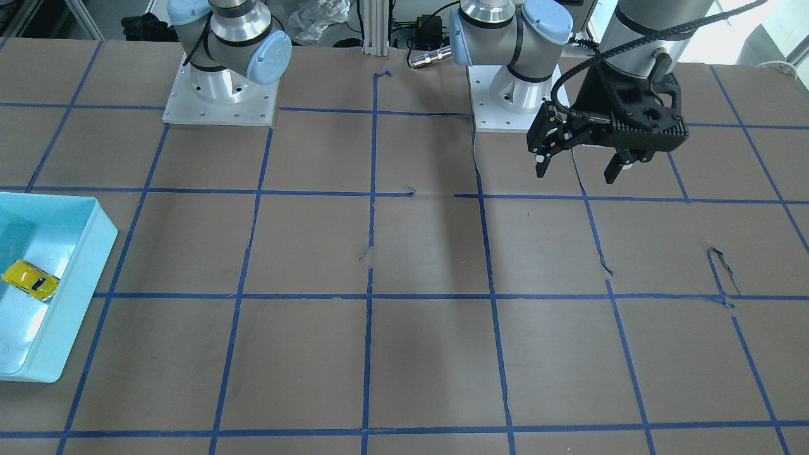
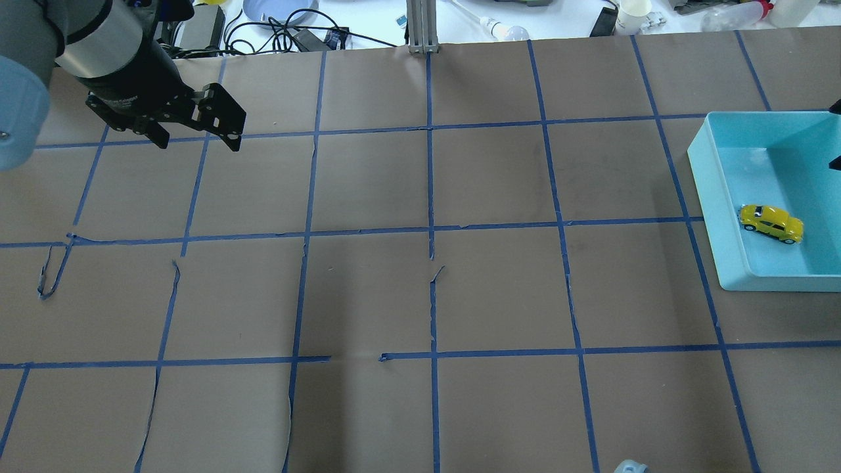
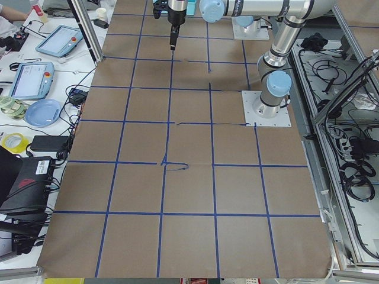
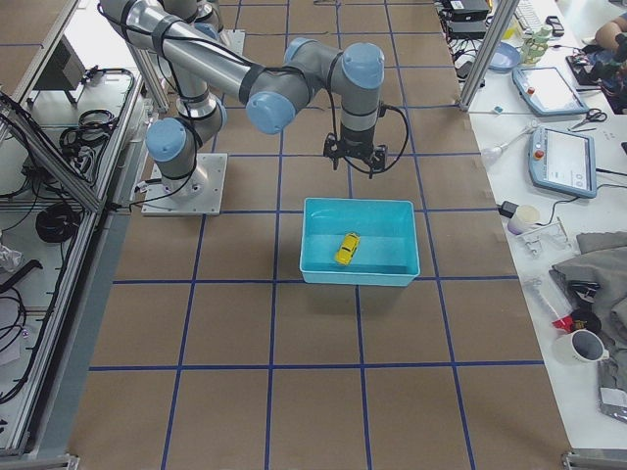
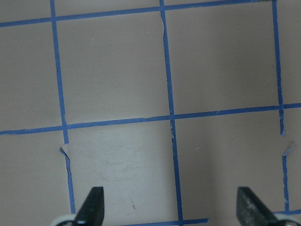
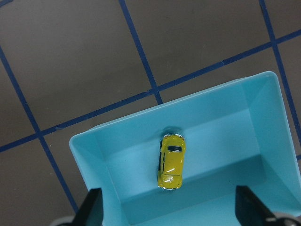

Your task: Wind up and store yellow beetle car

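The beetle car (image 2: 772,223) lies in the bin (image 2: 719,210), below the right gripper (image 4: 353,166) and ahead of the midpoint between its fingertips, near the bin wall farthest ahead; the bin rests on the table (image 2: 493,177), well apart from the left gripper (image 1: 576,174), which hangs over the table's other end.

so the teal bin (image 1: 85,278) runs off frame at 9 o'clock in the front view, and the right pincer (image 6: 169,200) shows only fingertips (image 6: 94,207) at 6 o'clock on its wrist cam
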